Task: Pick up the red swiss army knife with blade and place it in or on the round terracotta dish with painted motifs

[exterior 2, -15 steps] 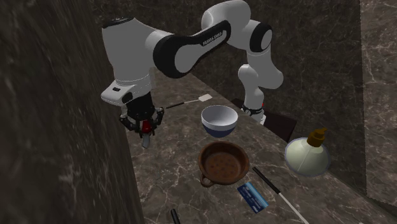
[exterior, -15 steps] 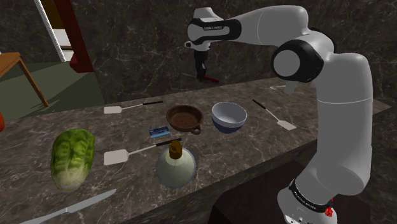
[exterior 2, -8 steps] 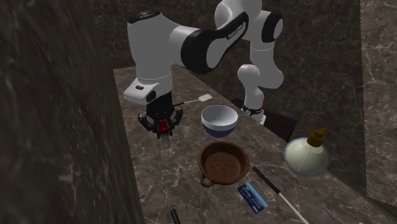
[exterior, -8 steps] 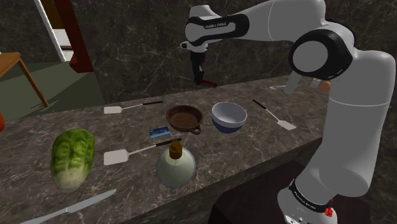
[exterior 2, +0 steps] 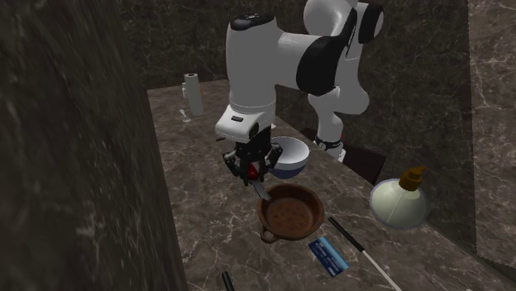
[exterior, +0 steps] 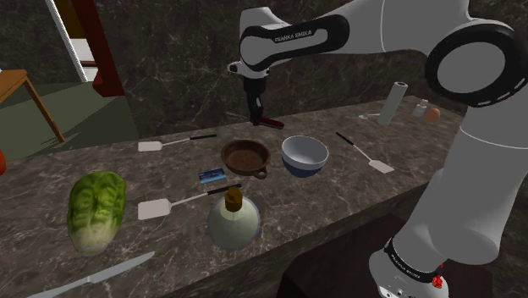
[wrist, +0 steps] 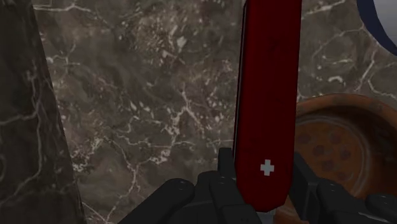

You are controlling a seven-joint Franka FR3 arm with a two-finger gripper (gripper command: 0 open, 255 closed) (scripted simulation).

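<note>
Arm [exterior: 381,25] reaches out, tool [exterior 2: 252,170] pointing down, clasping red knife [wrist: 267,95] near dish [exterior 2: 289,212].

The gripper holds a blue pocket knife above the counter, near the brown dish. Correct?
No: the pocket knife is red, not blue; the wrist view shows it. The gripper does hold it above the counter, near the brown dish.

My tally of the counter [exterior: 338,190]
I count three spatulas [exterior: 178,141] [exterior: 182,201] [exterior: 364,152], one terracotta dish [exterior: 245,156], one blue-and-white bowl [exterior: 305,157], one corked flask [exterior: 234,222], one cabbage [exterior: 96,212], one table knife [exterior: 93,278], one blue card [exterior: 211,175], one red pocketknife [wrist: 267,95].
</note>
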